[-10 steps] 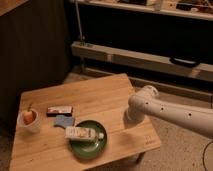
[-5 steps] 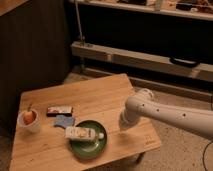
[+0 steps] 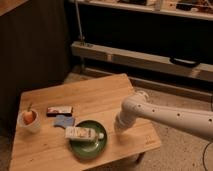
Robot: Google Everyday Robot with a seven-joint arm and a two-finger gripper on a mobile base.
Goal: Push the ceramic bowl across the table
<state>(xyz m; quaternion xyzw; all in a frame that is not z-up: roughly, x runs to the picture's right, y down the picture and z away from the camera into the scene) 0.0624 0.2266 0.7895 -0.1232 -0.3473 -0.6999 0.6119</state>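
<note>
The ceramic bowl [image 3: 92, 145] is a shallow dark-green dish near the front edge of the light-wood table [image 3: 85, 97]. A white tube-like package [image 3: 82, 133] lies across the bowl's top. My white arm reaches in from the right, and the gripper [image 3: 118, 128] sits low over the table just right of the bowl's rim, close to it. The arm's wrist hides the fingers.
A small white cup with a carrot [image 3: 30, 120] stands at the table's left edge. A dark snack bar [image 3: 59, 110] and a blue cloth-like item [image 3: 63, 120] lie left of the bowl. A bench and shelving [image 3: 145, 57] stand behind the table.
My arm has swung left and down toward the bowl's right rim. The bowl and the other items have not moved.
</note>
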